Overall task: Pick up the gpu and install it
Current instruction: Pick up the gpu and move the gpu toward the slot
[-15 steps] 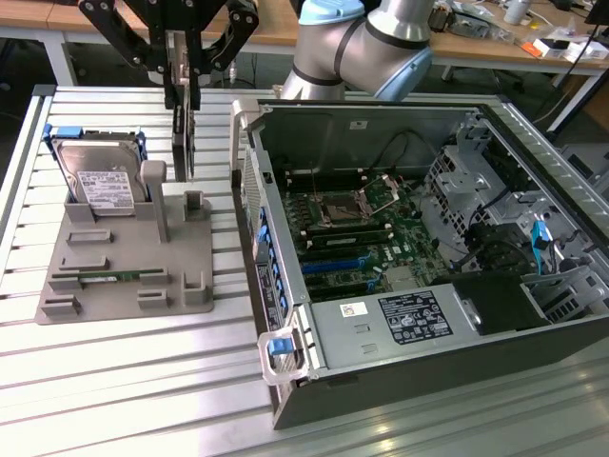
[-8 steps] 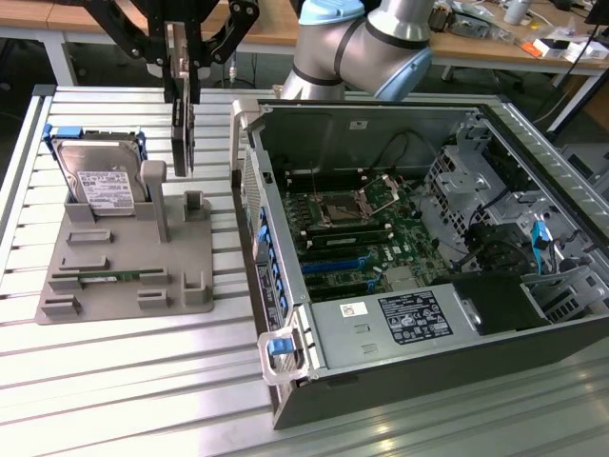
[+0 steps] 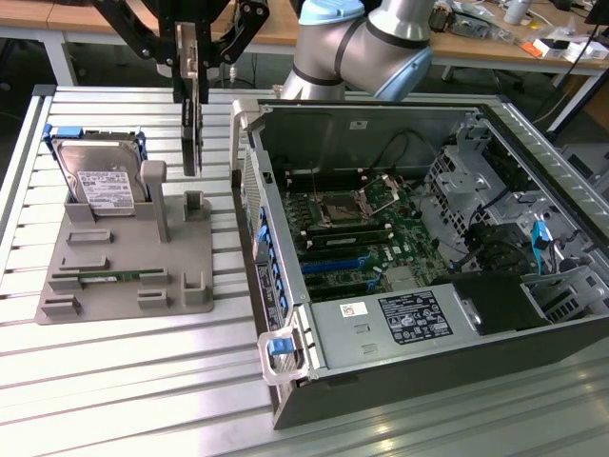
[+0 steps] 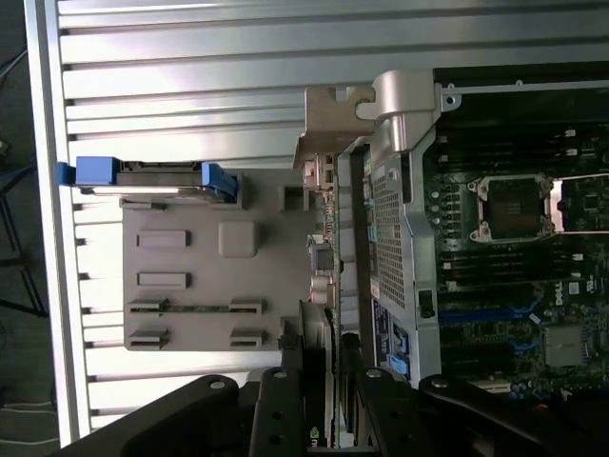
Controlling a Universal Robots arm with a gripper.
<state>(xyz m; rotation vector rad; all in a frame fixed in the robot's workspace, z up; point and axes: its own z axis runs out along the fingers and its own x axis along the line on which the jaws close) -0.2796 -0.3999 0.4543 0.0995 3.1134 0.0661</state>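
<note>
My tool (image 3: 189, 59) is clamped on the gpu (image 3: 190, 129), one finger on each flat face near its upper edge. The card hangs on edge below the fingers, its long axis running level above the desk (image 3: 143, 381). In the wrist view I look along it edge-on, a thin dark strip leading away from my tool (image 4: 322, 395): the gpu (image 4: 325, 286).

What matters is which way the slots lie. The card hangs over the edge of the grey holder tray (image 3: 124, 276) that faces the computer case (image 3: 285, 314). It appears clear of the tray's posts, and it is just outside the case's near wall. The open case lies on the exterior view's right of the card, with the motherboard (image 3: 362, 228) flat on its floor and the blue expansion slots (image 3: 338, 265) toward the front of the board.

The hard drive (image 3: 100, 181) stands at the far end of the tray, and a memory stick (image 3: 107, 276) lies low in it. Both are well apart from the card. The desk is ribbed metal. I judge the room tight only at the case wall and its raised corner latch (image 3: 245, 112), which are close beside the card.
</note>
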